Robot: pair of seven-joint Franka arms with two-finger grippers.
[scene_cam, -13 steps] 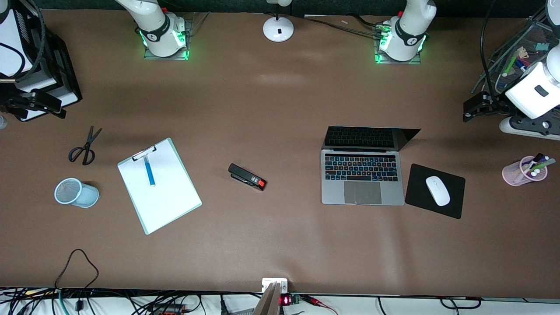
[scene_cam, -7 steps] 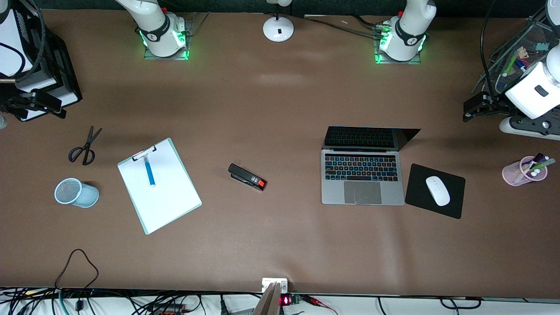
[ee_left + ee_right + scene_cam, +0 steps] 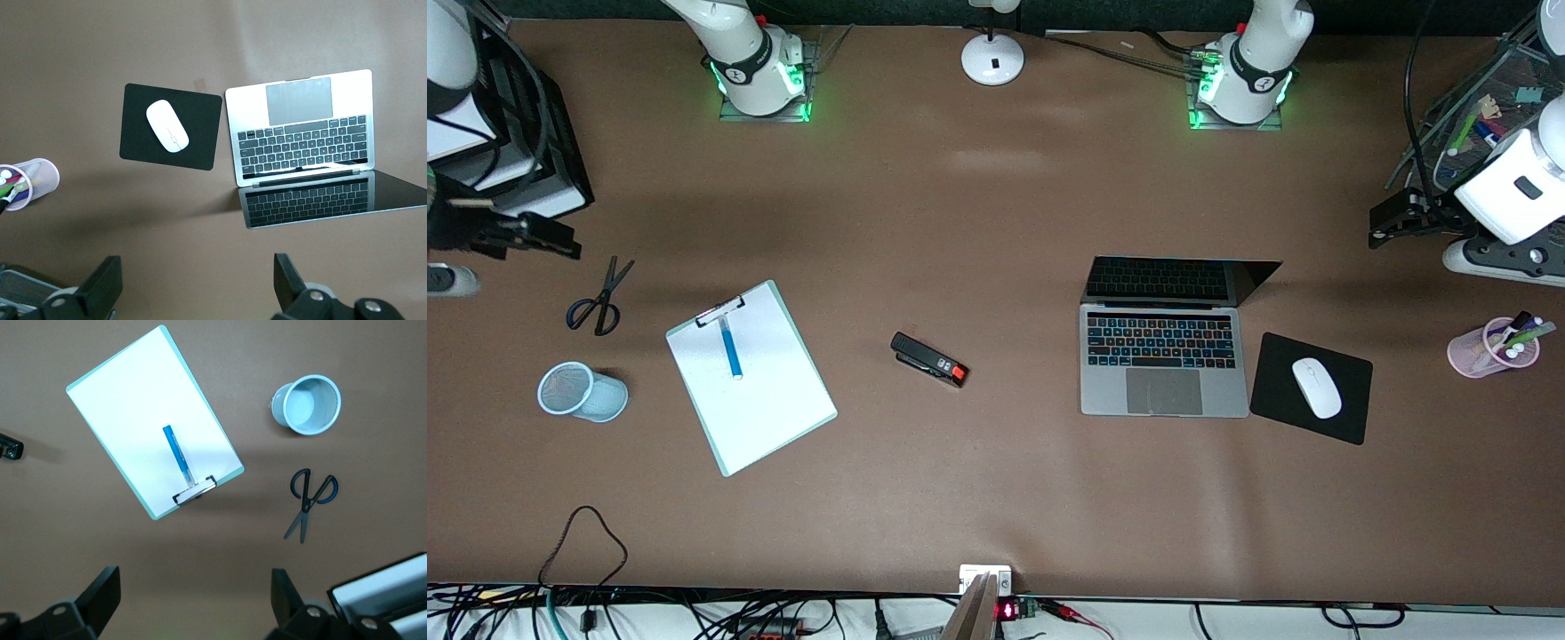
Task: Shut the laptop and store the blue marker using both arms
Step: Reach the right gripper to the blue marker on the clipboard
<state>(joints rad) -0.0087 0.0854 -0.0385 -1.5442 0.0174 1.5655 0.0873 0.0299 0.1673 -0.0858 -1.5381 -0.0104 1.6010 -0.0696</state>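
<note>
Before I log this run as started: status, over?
Left gripper open, high near the laptop, lid up. Right gripper open, high near the clipboard; blue marker on it. Nothing blocking.

Robot lab, bolted arm bases (image 3: 763, 76), cables (image 3: 587, 613)

Desk items, counted

One laptop (image 3: 1163, 360), one blue marker (image 3: 731, 348), one clipboard (image 3: 751, 377), one pair of scissors (image 3: 599, 300), one pale blue cup (image 3: 583, 391), one black stapler (image 3: 929, 359), one black mouse pad (image 3: 1352, 418) and one white mouse (image 3: 1317, 388). One pink cup (image 3: 1480, 352) holds several markers, too bunched to count. Two white arm bases stand on the table: they belong to two other arms.
</note>
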